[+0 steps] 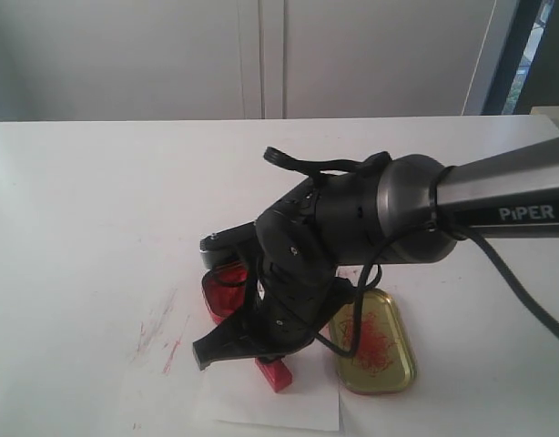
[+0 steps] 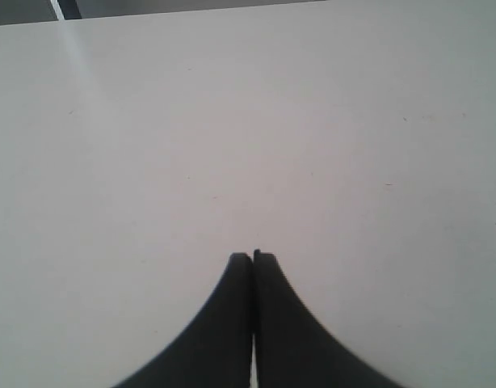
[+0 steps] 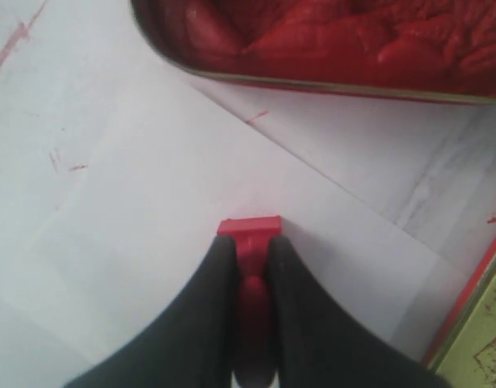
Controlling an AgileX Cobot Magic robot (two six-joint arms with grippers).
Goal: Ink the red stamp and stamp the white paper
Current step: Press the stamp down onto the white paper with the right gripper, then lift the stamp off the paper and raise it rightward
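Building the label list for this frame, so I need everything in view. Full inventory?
red stamp: one, bright red, base down on the white paper, in the right gripper
white paper: one, white, at the table's near edge, under the stamp
ink tin: one, red, open and full of red paste, just beyond the paper, partly hidden by the arm
tin lid: one, gold inside with red smudges, right of the paper
red smears: several streaks, on the tabletop left of the tin
table: one, white
cabinet panels: pale, behind the table
right gripper: black, shut on the stamp's handle
left gripper: black, shut, over bare tabletop
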